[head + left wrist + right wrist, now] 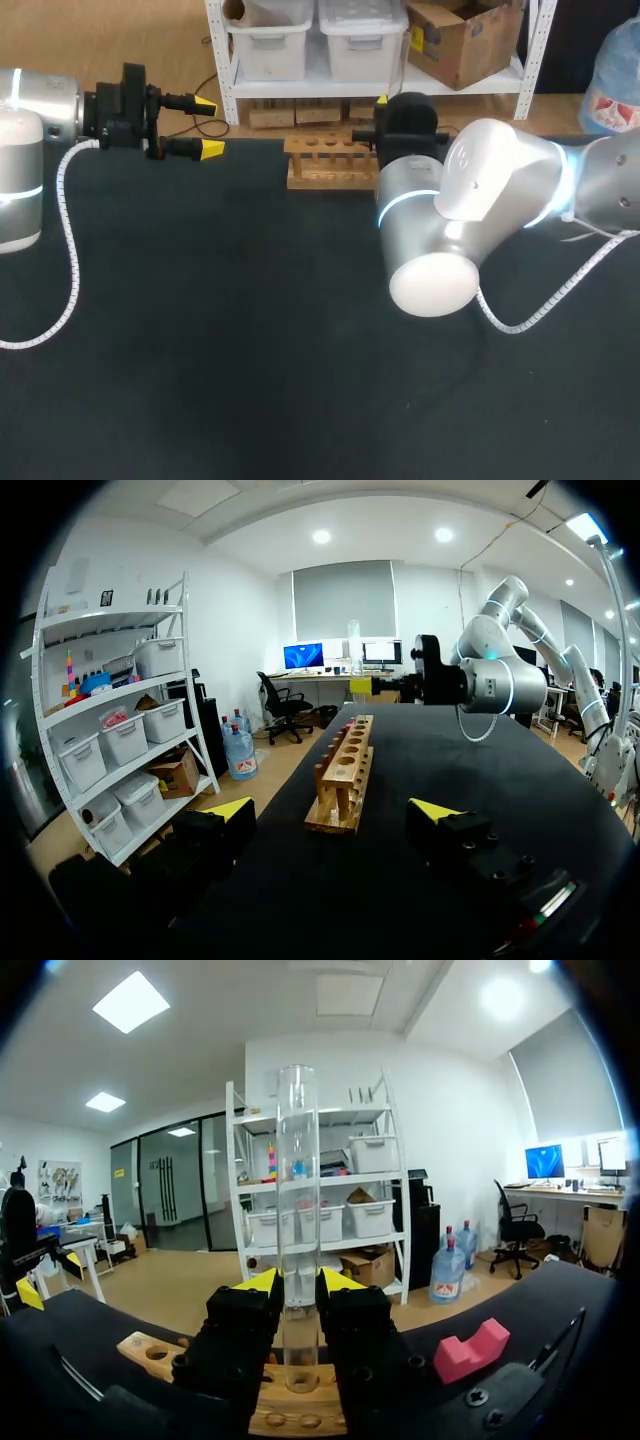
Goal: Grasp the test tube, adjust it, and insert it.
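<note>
At the far edge of the dark table (200,350), near its middle, a wooden rack (330,163) lies with its row of round holes facing up. The right arm comes in from the right and bends over that spot. In the head view its wrist hides most of the right gripper (298,1282).

In the right wrist view the test tube (297,1160) is clear and looks empty. It stands upright between the yellow-tipped fingers, its long axis vertical, open mouth up and rounded end down. Both fingers press it from either side low on its length, a narrow grip, so most of the glass rises above them. The bottom end sits right at one of the rack's holes, but I cannot tell whether it has gone in. A pink block (470,1352) lies on the table beside the rack.

The left gripper (205,125) hangs over the table's far left corner, well apart from the rack. It points sideways toward the rack with its fingers spread wide and nothing between them. From the left wrist view the rack runs lengthwise away ahead of that gripper, and the upright tube shows above its far end, in the other arm's grip.
</note>
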`<action>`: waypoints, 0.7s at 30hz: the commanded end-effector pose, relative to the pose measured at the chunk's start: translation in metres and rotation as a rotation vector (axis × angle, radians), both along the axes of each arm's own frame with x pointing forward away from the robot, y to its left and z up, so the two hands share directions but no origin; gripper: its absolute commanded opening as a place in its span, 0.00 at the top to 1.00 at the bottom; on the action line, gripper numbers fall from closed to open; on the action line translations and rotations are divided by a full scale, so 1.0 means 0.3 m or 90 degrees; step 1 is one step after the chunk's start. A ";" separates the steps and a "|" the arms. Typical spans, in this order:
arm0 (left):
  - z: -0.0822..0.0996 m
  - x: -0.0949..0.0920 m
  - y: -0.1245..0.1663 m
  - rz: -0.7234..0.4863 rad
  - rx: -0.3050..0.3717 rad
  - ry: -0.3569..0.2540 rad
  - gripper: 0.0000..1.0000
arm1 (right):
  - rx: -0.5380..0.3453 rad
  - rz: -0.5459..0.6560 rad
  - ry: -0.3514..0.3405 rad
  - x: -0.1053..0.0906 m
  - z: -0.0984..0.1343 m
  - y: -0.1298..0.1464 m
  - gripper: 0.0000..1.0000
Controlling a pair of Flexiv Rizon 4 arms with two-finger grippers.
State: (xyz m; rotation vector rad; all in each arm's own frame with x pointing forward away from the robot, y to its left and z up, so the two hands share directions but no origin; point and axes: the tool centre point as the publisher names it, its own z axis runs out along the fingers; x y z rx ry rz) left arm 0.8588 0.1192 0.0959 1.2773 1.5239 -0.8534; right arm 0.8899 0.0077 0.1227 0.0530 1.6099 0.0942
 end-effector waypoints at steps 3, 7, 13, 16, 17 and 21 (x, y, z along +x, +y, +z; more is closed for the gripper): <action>-0.001 -0.005 0.000 0.002 0.000 -0.002 0.00 | 0.006 0.135 -0.009 0.016 -0.023 0.013 1.00; -0.001 -0.005 0.000 0.002 0.000 -0.002 0.00 | 0.007 0.135 -0.004 0.016 -0.040 0.016 1.00; -0.001 -0.005 0.000 0.002 0.000 -0.002 0.00 | 0.011 0.127 0.004 0.019 -0.069 0.014 1.00; -0.001 -0.005 0.000 0.002 0.000 -0.002 0.00 | 0.014 0.123 0.008 0.020 -0.085 0.011 1.00; -0.001 -0.005 0.000 0.002 0.000 -0.002 0.00 | 0.015 0.123 0.009 0.020 -0.090 0.012 1.00; -0.001 -0.005 0.000 0.002 0.000 -0.002 0.00 | 0.016 0.121 0.012 0.019 -0.109 0.014 1.00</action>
